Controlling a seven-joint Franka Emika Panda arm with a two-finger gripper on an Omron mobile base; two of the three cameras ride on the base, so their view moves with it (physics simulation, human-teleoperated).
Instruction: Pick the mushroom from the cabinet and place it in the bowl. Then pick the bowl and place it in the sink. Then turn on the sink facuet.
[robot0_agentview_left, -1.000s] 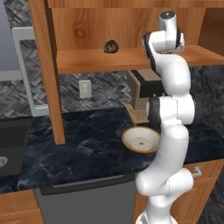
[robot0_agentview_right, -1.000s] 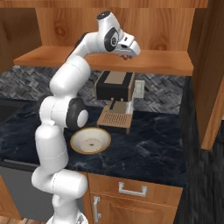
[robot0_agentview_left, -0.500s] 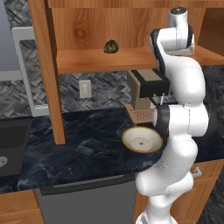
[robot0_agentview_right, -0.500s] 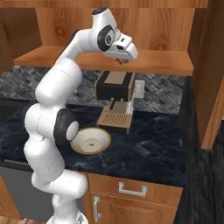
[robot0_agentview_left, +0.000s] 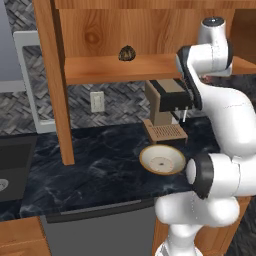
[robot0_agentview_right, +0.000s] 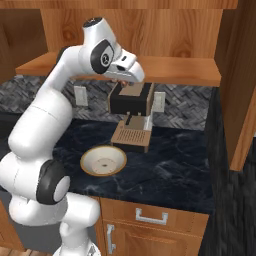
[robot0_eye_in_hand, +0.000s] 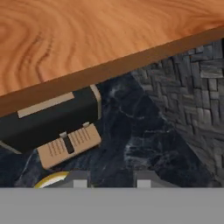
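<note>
None of the three steps looks done. The mushroom (robot0_agentview_left: 127, 53) sits on the cabinet (robot0_agentview_left: 125, 67) shelf, level with the gripper (robot0_eye_in_hand: 108, 178) and well off to its left. The bowl (robot0_agentview_left: 162, 159) waits empty on the counter below the jaws (which stand narrowly apart, pinching nothing). Sink (robot0_agentview_left: 12, 167) and tap remain.

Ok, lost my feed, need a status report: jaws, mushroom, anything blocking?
Jaws narrow, nothing held. Small dark brown mushroom on the orange-brown wooden cabinet shelf, untouched. Black-and-tan coffee machine stands below the shelf.
</note>
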